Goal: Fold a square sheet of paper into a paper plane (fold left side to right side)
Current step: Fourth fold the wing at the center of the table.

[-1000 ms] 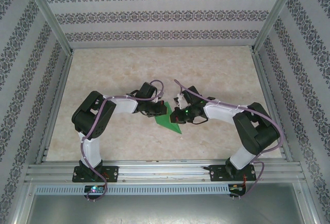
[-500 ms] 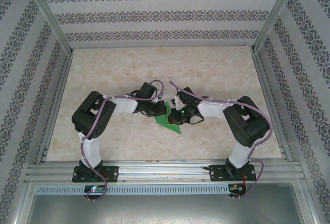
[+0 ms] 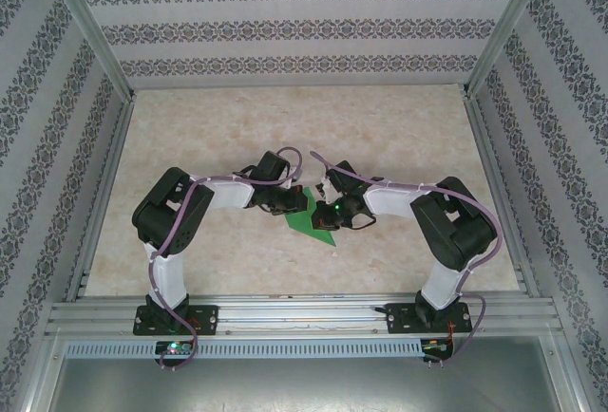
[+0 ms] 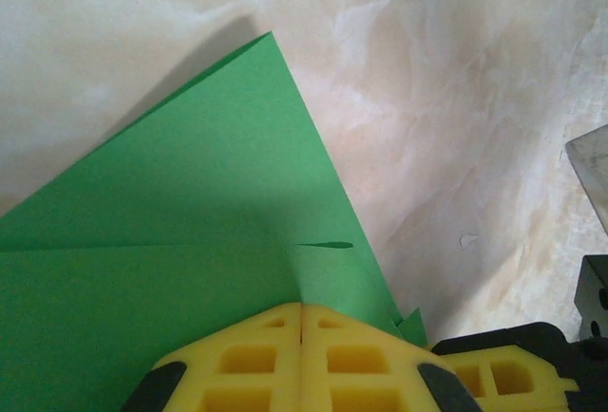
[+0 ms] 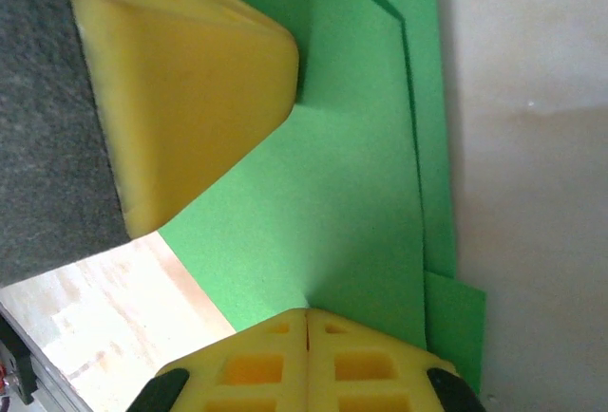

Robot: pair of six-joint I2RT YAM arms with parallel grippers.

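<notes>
Here both arms bend inward, left fingers (image 4: 256, 360) and right fingers (image 5: 266, 369) pressed together on green paper (image 4: 190, 203).

From above, part of the green sheet of paper (image 3: 315, 231) is hidden under the two wrists, with the rest showing between and below them, and both jaws are too small and covered to tell how they meet it. In the left wrist view the sheet (image 4: 190, 241) runs off the left and bottom edges and under the left jaws' closed yellow pads (image 4: 285, 360). In the right wrist view the frame cuts off its top, and a blurred yellow pad (image 5: 180, 80) of the left jaws covers its upper left.
</notes>
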